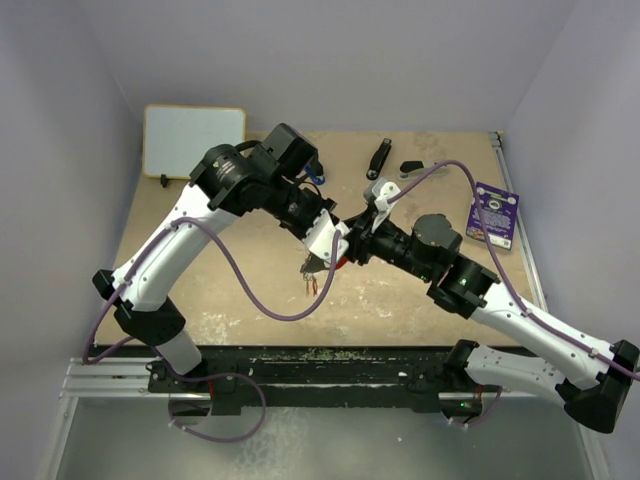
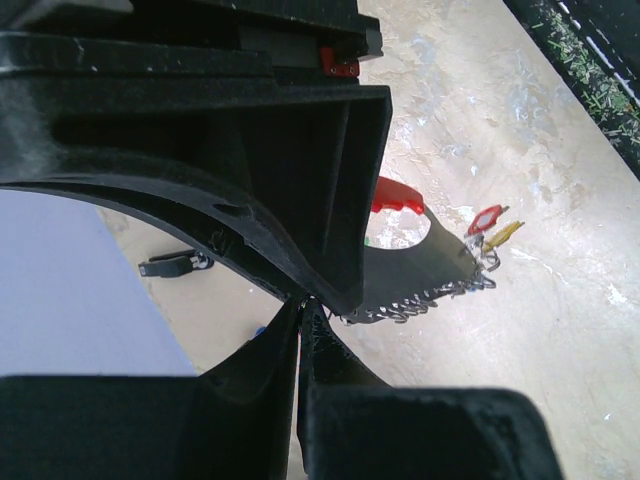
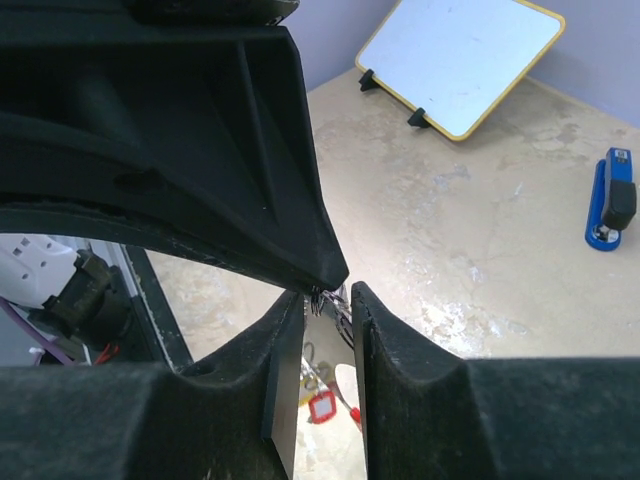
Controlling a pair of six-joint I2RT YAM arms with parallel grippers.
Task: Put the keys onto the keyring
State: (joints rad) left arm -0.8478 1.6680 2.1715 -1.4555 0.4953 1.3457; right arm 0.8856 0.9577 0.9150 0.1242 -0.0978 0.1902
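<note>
Both grippers meet above the middle of the table. My left gripper (image 1: 325,252) (image 2: 303,306) has its jaws pressed together on the thin wire of the keyring (image 2: 420,305). The ring's chain, a red fob (image 2: 396,195), a red tag (image 2: 487,215) and a yellow key (image 2: 503,233) hang beyond it. My right gripper (image 1: 352,245) (image 3: 330,296) closes narrowly on the same ring's wires (image 3: 335,298), tip to tip with the left one. The red tag (image 3: 322,408) dangles below. In the top view the bunch (image 1: 312,282) hangs under the grippers. Other keys are hidden.
A whiteboard (image 1: 194,140) (image 3: 460,60) stands at the back left. A blue stapler (image 1: 315,172) (image 3: 612,200) and black staplers (image 1: 378,157) (image 2: 170,265) lie at the back. A purple card (image 1: 492,217) lies at the right.
</note>
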